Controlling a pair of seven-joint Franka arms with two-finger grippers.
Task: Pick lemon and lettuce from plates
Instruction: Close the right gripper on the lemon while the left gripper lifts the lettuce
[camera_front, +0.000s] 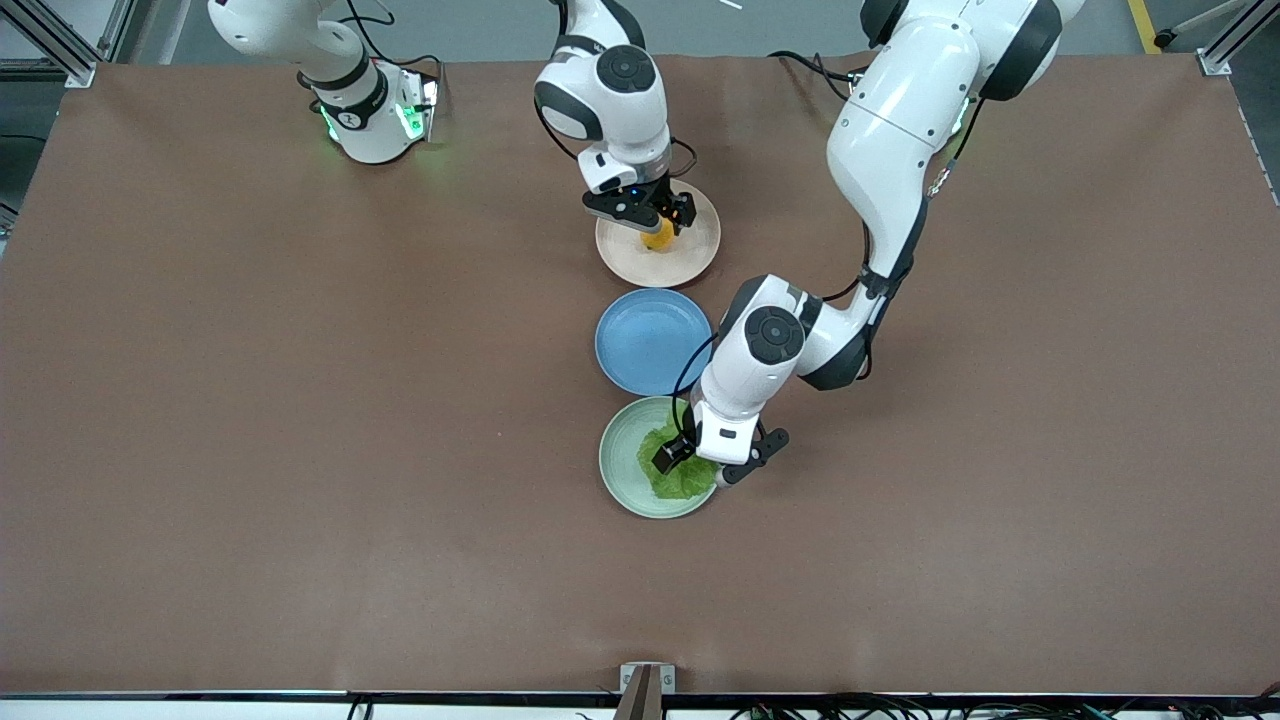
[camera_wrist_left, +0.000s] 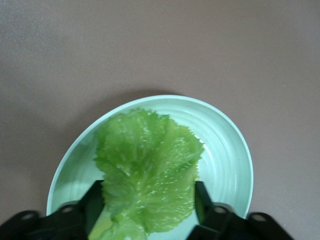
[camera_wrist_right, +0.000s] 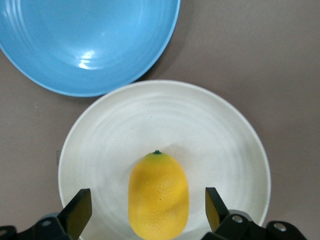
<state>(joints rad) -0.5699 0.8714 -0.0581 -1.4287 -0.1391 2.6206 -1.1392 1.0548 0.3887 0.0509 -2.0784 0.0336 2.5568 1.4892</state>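
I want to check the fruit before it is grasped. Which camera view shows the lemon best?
The right wrist view: the whole lemon lies on the beige plate, between the open right gripper fingers. The front view shows only a small part under that gripper. The left wrist view does not show it.

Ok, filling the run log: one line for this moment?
left gripper: open, straddling lettuce on green plate | right gripper: open, straddling lemon on beige plate

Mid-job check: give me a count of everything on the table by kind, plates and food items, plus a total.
Plates: 3 – beige plate, blue plate, green plate
Lemon: 1
Lettuce: 1
Total: 5
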